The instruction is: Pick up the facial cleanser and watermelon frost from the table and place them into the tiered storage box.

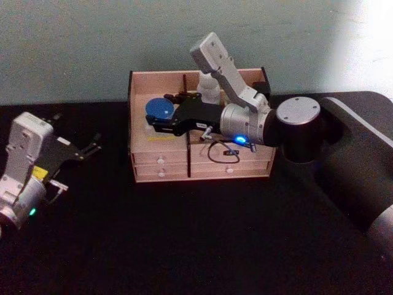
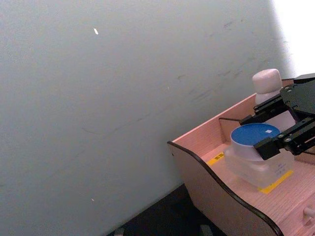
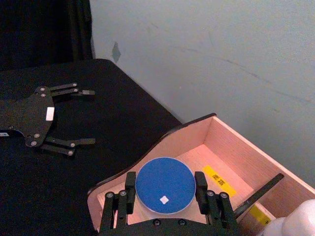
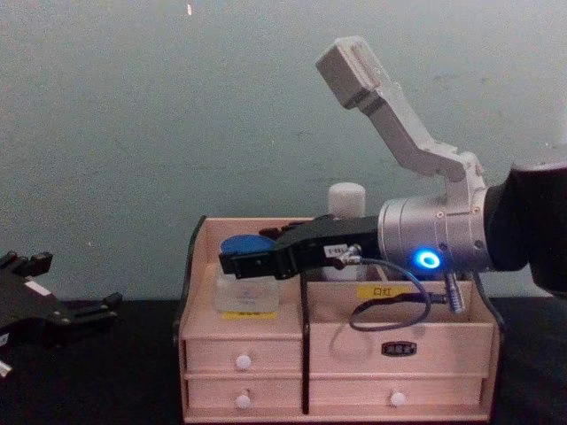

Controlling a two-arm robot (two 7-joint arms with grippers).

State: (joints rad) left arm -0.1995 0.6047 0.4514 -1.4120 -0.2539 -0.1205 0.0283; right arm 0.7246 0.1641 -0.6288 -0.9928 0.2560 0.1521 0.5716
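The watermelon frost, a squat clear jar with a flat blue lid, sits in the left compartment of the tiered storage box. My right gripper reaches in over the box front, its fingers opening on both sides of the jar. The facial cleanser, a tall white bottle, stands upright in a rear compartment, behind the right arm. My left gripper rests open and empty over the table, left of the box.
The light wooden box has black side edges, yellow labels and small drawers with white knobs facing me. A black cloth covers the table. A pale wall stands close behind the box.
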